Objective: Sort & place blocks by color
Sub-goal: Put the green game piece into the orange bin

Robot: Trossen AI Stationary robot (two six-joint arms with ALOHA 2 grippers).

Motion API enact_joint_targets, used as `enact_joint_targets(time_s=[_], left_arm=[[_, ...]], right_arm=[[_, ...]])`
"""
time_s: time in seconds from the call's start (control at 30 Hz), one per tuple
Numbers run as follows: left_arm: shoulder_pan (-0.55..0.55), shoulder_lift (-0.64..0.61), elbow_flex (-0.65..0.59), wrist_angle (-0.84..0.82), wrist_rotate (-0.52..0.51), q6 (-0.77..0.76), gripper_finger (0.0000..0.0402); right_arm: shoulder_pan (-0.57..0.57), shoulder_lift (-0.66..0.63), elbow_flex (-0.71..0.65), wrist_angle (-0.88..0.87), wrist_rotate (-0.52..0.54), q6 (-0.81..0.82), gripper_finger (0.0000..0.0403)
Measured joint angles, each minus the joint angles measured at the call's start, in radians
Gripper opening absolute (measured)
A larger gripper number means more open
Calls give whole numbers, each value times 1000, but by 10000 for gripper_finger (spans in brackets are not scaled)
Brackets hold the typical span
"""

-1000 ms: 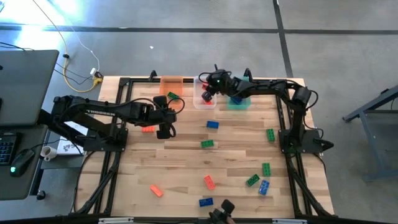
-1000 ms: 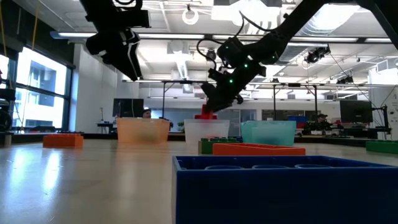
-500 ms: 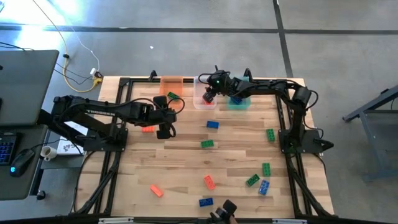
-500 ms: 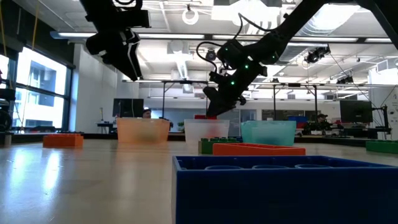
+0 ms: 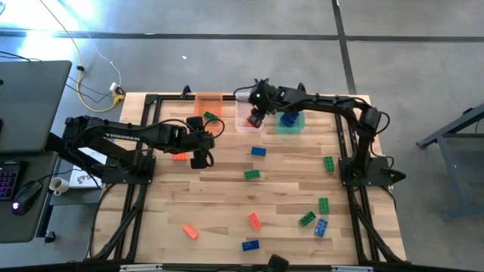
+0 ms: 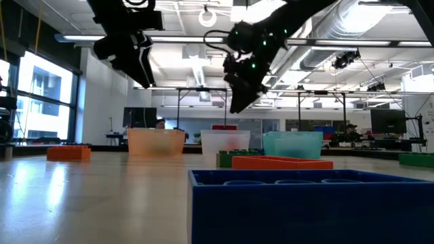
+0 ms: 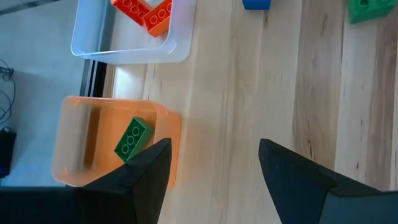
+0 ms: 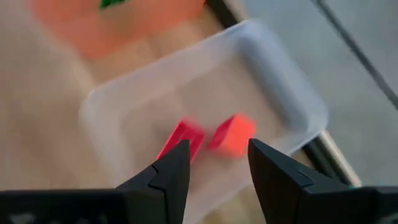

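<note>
Clear tub (image 7: 127, 53): two red-orange blocks (image 7: 144, 10); orange tub (image 7: 81, 146): green block (image 7: 132, 139).

Two black jointed arms, white lettering, green LEDs.

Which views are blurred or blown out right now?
Right wrist view: motion-blurred, the clear tub and its two red-orange bricks are smeared. Low view: the blue brick up close is soft and fills the foreground, with bright ceiling lights behind. High view: glare on the floor at the upper left corner. Left wrist view: sharp, the green brick in the orange tub reads clearly.
</note>
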Motion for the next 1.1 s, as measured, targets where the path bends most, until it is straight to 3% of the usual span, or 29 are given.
enact_joint_targets(time_s=[0.2, 0.4, 1.1], left_arm=[[0, 0, 0, 3, 0, 19, 229], [0, 0, 0, 9, 0, 26, 229], [0, 0, 0, 14, 1, 26, 229]], right_arm=[[115, -26, 31, -176, -4, 25, 130], [228, -65, 31, -293, 56, 63, 113], [552, -211, 32, -730, 48, 430, 102]])
